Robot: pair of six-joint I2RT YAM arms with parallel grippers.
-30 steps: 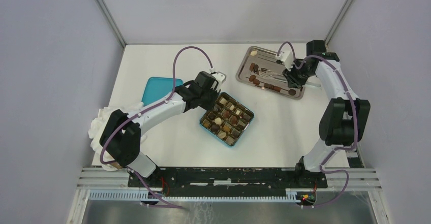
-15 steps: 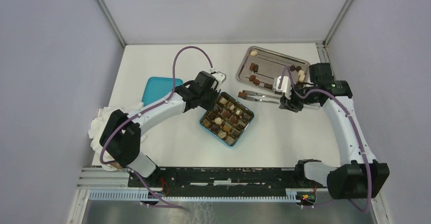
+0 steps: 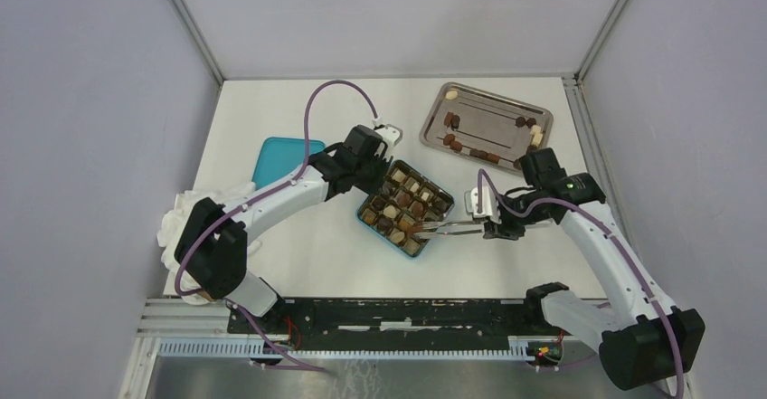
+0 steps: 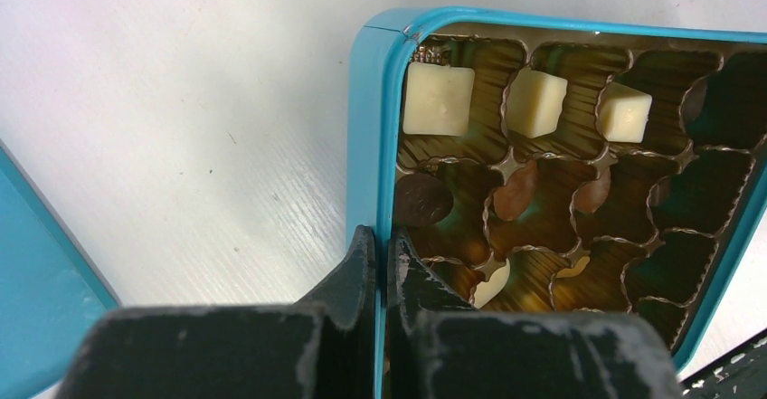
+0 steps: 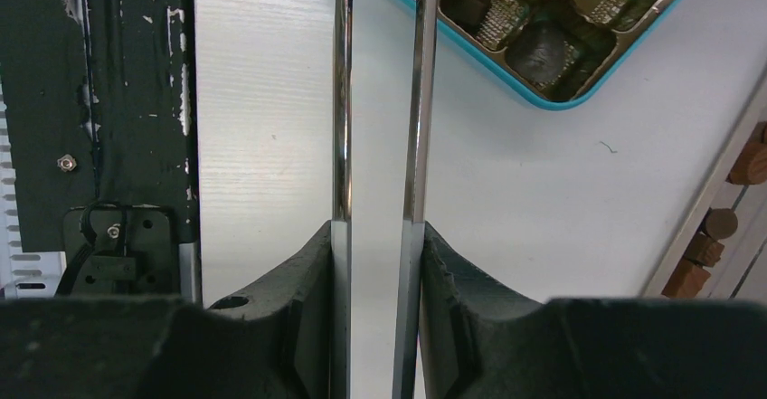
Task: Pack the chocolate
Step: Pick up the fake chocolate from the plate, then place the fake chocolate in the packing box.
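A white counter (image 3: 298,254) sits between pale lavender walls. At its left edge lies a crumpled white cloth (image 3: 176,223), with a teal lid (image 3: 276,159) just beyond. The left end effector (image 4: 380,241) is clenched on the wall of the teal box (image 4: 371,128), whose gridded insert holds most of the chocolates (image 3: 404,202). The right end effector (image 5: 377,236) grasps metal tweezers (image 5: 341,100) whose tips reach into the box's near corner; whether they grip a piece cannot be told. More chocolates lie on the steel tray (image 3: 488,114) at the far right.
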